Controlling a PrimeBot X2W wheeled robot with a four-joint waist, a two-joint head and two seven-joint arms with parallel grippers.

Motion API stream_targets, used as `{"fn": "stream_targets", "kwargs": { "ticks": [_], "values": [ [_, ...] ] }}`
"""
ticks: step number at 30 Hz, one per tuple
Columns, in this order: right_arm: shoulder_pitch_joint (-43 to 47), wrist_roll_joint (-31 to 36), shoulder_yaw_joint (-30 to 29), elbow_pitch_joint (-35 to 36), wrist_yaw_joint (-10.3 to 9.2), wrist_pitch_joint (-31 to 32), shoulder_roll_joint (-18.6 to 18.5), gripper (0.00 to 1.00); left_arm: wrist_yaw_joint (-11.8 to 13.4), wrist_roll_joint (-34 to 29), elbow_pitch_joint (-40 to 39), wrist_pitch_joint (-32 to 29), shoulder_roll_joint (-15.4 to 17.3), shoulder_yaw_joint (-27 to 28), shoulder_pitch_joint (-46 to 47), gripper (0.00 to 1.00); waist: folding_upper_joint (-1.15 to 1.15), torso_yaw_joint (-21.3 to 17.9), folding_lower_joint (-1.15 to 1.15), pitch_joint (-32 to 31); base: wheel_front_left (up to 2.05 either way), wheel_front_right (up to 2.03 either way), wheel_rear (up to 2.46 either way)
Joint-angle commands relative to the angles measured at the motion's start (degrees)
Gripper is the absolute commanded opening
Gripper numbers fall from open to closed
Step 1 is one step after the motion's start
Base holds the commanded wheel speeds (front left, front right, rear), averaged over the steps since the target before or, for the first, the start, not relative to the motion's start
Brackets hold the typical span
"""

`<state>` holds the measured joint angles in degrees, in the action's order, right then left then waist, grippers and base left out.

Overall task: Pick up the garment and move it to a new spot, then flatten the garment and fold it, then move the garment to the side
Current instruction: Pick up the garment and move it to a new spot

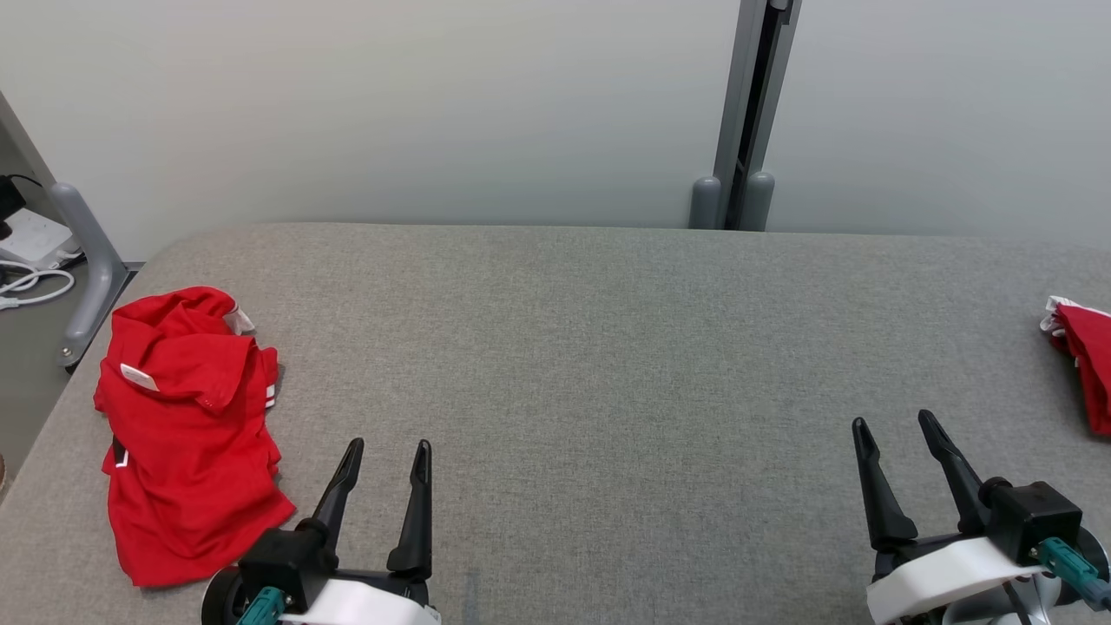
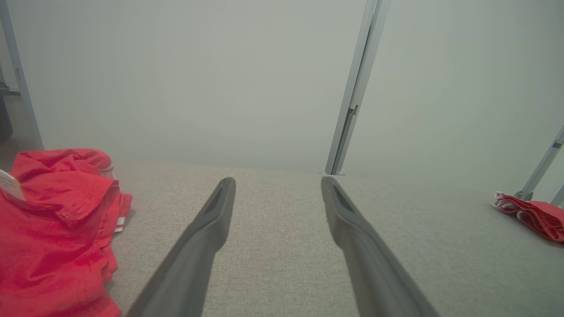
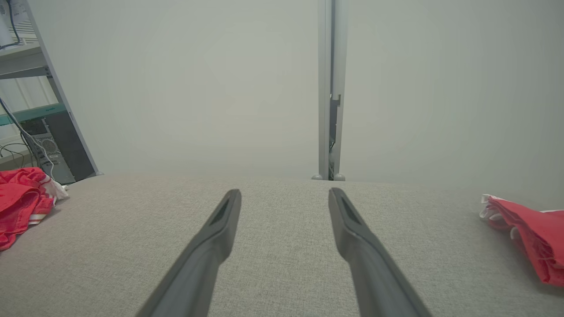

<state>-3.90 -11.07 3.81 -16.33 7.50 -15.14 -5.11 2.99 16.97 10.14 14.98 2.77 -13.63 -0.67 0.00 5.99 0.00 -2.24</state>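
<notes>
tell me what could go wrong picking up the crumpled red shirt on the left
1. The red shirt lies bunched in layers, so the open left gripper may pinch only one fold and lift it twisted.
2. It sits near the left edge of the table; a drag could pull it off.
3. Another red cloth lies at the right edge near the open right gripper and could be taken by mistake.
</notes>
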Motion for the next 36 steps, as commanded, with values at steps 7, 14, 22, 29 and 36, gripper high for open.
{"fn": "stream_targets", "kwargs": {
  "ticks": [7, 14, 22, 29, 36],
  "values": [
    [0.91, -0.59, -0.48, -0.02, -0.01, -0.09, -0.06, 1.00, -0.49, -0.03, 0.33, 0.16, 0.25, -0.39, 0.91, 1.00, 0.00, 1.39, 0.00, 0.04, 0.00, 0.00, 0.00],
    [1.54, -1.19, 0.28, 0.04, -0.01, -0.09, 0.00, 1.00, -0.83, -0.17, 0.71, 0.16, 0.26, -1.47, 1.10, 1.00, 0.00, 6.74, 0.00, 0.26, 0.00, 0.00, 0.00],
    [1.72, -1.87, 2.69, 0.42, -0.01, -0.09, 0.45, 1.00, -1.24, -1.04, 1.11, 0.16, 0.25, -0.56, 0.33, 1.00, 0.00, 13.12, 0.00, -0.11, 0.00, 0.00, 0.00],
    [1.99, -2.24, 4.05, 0.22, -0.01, -0.09, 0.87, 1.00, -1.63, -1.82, 0.57, 0.16, 0.25, 0.60, -0.05, 1.00, 0.00, 18.72, 0.00, -0.90, 0.00, 0.00, 0.00],
    [0.63, -1.90, 5.50, -0.09, -0.01, -0.09, 1.02, 1.00, -1.43, -1.25, -1.23, 0.15, 0.23, 2.31, -0.35, 1.00, 0.00, 21.57, 0.00, -0.13, 0.00, 0.00, 0.00]
  ]
}}
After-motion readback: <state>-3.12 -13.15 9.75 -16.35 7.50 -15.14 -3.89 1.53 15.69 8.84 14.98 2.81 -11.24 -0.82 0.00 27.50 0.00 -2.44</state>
